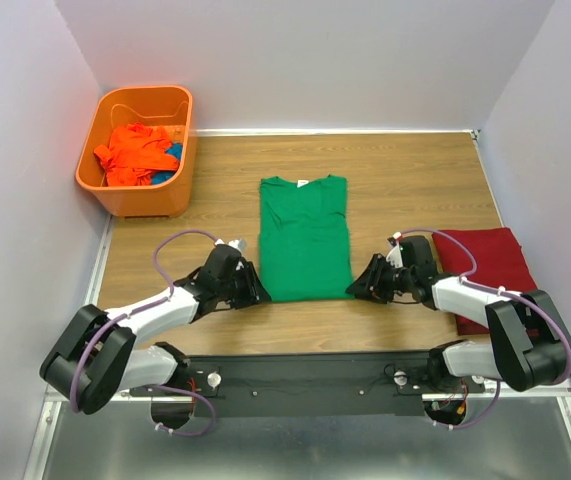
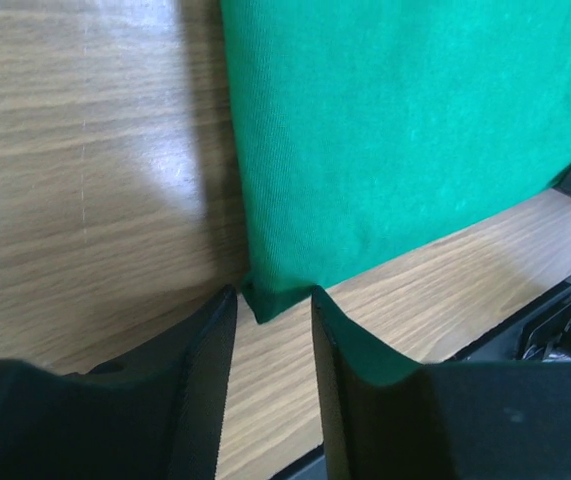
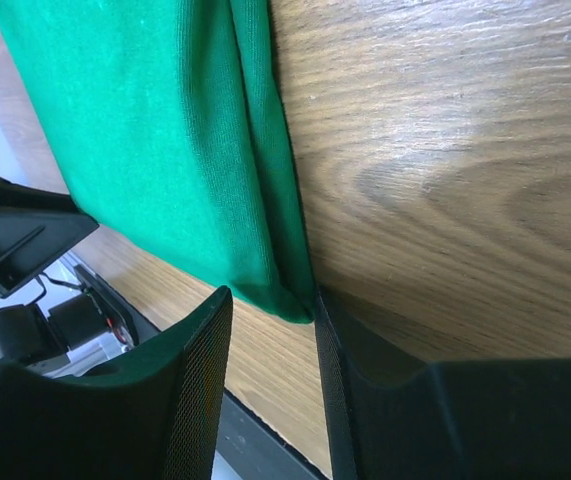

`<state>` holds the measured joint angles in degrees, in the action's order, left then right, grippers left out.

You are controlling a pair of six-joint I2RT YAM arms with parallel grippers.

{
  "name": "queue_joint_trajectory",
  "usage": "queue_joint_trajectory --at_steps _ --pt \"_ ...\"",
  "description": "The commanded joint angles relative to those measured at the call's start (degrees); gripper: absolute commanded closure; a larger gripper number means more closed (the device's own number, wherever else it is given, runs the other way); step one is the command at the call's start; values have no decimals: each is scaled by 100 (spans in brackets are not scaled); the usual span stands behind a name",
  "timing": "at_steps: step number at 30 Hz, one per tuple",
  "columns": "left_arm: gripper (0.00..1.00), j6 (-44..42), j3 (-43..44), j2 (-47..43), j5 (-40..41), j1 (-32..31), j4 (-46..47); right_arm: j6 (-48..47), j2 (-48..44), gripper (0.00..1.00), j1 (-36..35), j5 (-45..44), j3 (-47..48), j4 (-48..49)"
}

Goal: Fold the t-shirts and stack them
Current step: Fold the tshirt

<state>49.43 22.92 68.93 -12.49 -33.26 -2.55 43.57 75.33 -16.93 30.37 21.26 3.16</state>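
Note:
The bright green t-shirt (image 1: 305, 235) lies flat in the middle of the table, folded into a long strip with its collar at the far end. My left gripper (image 1: 255, 290) sits low at the strip's near left corner. In the left wrist view the left gripper (image 2: 273, 300) is open, and the corner of the green cloth (image 2: 395, 130) lies right at its tips. My right gripper (image 1: 357, 285) is at the near right corner. In its wrist view the right gripper (image 3: 271, 298) is open too, with the folded edge of the green shirt (image 3: 155, 130) between its tips. A dark red t-shirt (image 1: 485, 265) lies folded at the right, partly under the right arm. An orange t-shirt (image 1: 135, 155) is crumpled in the basket.
An orange plastic basket (image 1: 180, 140) stands at the far left corner with a bit of blue cloth (image 1: 173, 152) beside the orange shirt. White walls close in the table on three sides. The black mounting rail (image 1: 305, 370) runs along the near edge.

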Motion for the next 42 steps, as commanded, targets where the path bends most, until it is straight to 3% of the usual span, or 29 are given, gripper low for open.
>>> queue_joint_trajectory --at_steps 1,4,9,13,17,25,31,37,42 --pt "58 102 -209 156 10 -41 228 -24 105 55 -56 -224 -192 -96" --pt "65 146 -209 218 -25 -67 404 28 113 55 -65 -198 -227 -35" --pt "92 172 -174 200 -34 -146 483 73 87 75 -91 -119 -218 36" --pt "99 286 -226 148 -52 -286 483 81 -88 90 -100 -66 -315 27" --pt "100 383 -401 -106 -139 -480 457 90 -509 99 -109 30 -473 -148" --pt "100 375 -534 -1047 -148 -770 -158 29 -2150 99 -109 66 -640 -1622" --pt "100 322 -350 -1856 -122 -823 -729 -24 -3348 99 -109 -40 -210 -2688" --pt "100 129 335 -2050 133 -814 -1151 -182 -3236 99 -109 -329 606 -2821" --pt "100 -179 1107 -1656 265 -648 -1161 -296 -2561 99 -109 -620 1318 -2812"
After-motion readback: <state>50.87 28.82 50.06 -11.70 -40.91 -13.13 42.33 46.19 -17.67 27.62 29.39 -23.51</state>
